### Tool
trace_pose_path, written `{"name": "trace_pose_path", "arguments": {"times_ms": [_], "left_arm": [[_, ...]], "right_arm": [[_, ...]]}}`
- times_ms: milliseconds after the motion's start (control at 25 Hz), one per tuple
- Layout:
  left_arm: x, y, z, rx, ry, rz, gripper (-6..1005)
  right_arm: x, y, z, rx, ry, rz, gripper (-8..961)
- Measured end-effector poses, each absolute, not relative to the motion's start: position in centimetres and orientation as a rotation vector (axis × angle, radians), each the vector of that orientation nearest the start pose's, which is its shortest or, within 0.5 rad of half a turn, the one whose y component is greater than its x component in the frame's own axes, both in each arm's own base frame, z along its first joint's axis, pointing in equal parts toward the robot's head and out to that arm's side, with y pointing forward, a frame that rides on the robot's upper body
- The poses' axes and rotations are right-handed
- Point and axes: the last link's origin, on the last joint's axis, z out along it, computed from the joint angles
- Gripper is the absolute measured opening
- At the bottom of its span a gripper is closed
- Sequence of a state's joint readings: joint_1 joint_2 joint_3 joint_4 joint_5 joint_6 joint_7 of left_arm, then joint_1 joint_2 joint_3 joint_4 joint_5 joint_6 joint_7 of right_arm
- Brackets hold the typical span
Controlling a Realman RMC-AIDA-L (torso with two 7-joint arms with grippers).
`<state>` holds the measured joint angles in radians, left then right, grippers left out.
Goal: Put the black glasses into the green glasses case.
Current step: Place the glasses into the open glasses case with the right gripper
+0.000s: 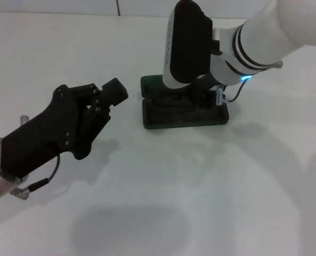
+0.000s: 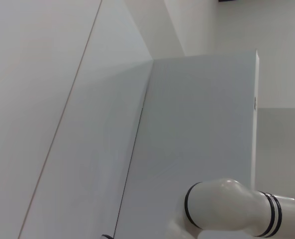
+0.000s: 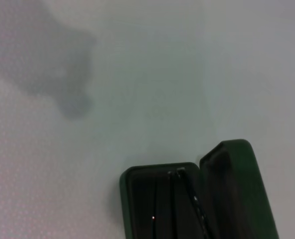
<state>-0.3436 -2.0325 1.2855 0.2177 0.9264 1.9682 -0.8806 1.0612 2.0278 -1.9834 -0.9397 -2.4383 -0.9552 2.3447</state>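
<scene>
While the right arm reaches down over the open case (image 1: 184, 114), the right gripper (image 1: 200, 95) sits low inside or just above it, hidden behind the arm's own white and black wrist housing in the head view; whether its fingers are spread or pressed together cannot be told. The right wrist view does not show the fingers either. It shows the case (image 3: 187, 199) open on the white table (image 3: 137, 74), its lid standing up beside the tray, and the glasses (image 3: 187, 196) lying in the dark lining, seen only as thin black lines with a few small glints. In the head view the glasses cannot be made out, since the arm covers most of the tray. The case lies near the far middle of the table (image 1: 211, 192), its long side across the view.

The left gripper (image 1: 112, 92) hovers off the table to the left of the case and apart from it, pointing toward it and holding nothing; its black fingers appear drawn close together. The left wrist view shows only grey walls and part of a white arm (image 2: 227, 206).
</scene>
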Motion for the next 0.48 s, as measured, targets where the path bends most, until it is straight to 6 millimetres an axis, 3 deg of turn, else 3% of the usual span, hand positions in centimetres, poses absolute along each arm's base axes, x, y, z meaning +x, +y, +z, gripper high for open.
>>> {"name": "trace_pose_path", "arguments": {"times_ms": [400,480], "left_arm": [[-25.25,23.53,0.34,-2.295,-0.355,-1.658,28],[-25.25,23.53,0.34,-2.295,-0.355,-1.658,28]], "right_arm": [[6.68,40.13,-11.04,-2.689,-0.298,-0.574,54],[6.64,40.03,-10.97,-2.691,-0.292,-0.555,111]]}}
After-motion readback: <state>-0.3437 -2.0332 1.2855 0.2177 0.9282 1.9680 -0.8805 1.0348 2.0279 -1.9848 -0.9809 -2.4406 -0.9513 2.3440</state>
